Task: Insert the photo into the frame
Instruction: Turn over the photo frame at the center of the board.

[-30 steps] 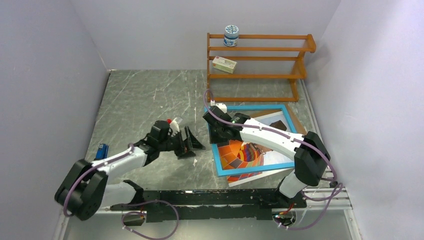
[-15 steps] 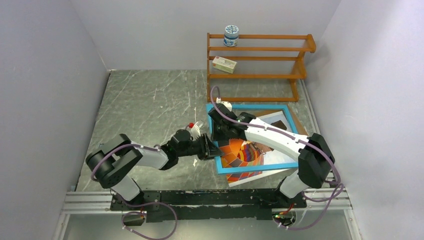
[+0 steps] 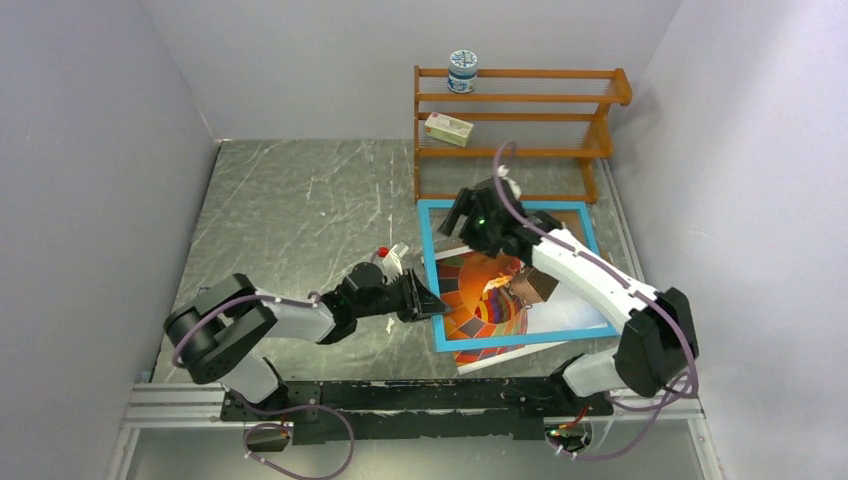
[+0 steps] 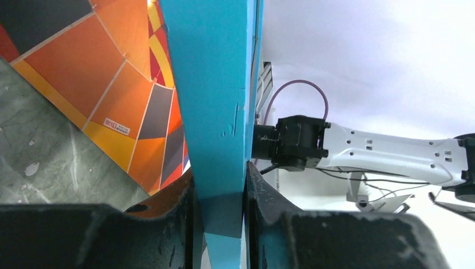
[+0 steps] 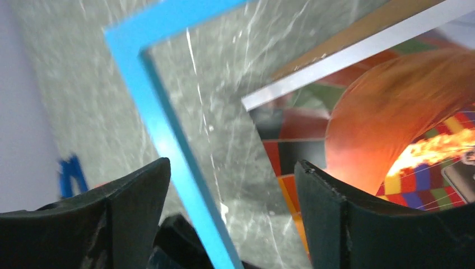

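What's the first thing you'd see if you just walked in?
The bright blue rectangular picture frame jumps out, right of centre, with the orange hot-air balloon photo showing through it. The left gripper pinches the frame's left edge, and an orange-brown wooden shelf rack stands at the back.

Blue frame (image 3: 428, 262) sits right of centre in the overhead view, held skewed above the tabletop (image 3: 290, 210). Underneath it is the photo (image 3: 478, 305): orange and red balloon panels show through the clear pane, and its white border pokes out past the frame's lower edge.
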You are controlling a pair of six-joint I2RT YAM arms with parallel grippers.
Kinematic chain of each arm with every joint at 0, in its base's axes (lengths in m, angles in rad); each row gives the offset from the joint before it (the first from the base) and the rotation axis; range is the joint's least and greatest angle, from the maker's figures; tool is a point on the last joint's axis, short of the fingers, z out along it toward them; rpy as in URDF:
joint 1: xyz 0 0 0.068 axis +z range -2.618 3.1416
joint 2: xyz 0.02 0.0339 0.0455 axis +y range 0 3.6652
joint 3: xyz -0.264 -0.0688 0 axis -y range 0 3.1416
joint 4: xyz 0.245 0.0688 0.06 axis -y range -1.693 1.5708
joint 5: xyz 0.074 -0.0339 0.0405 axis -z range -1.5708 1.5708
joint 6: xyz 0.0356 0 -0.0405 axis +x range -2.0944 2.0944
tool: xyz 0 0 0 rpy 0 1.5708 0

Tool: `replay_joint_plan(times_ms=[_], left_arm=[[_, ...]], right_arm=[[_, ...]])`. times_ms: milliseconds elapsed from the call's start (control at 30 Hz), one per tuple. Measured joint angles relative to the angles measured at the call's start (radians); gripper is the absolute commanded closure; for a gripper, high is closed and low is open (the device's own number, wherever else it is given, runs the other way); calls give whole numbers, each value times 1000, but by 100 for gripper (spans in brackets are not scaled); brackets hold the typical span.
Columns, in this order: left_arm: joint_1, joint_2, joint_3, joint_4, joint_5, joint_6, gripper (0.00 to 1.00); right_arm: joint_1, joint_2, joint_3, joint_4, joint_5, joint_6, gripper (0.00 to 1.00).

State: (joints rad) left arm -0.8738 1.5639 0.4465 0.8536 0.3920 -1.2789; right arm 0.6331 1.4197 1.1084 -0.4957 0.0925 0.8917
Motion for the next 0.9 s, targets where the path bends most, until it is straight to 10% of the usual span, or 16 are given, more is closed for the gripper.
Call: replay_joint_plan(times_ms=[667,900], left_arm=[[-104,-187,67,-300,-136,266,97],[-127,-191,67,-319,-163,292,97]], right_arm=[[-436,-169,-144,115,101,540,27],[-458,-169,-156,153,145,599,59]])
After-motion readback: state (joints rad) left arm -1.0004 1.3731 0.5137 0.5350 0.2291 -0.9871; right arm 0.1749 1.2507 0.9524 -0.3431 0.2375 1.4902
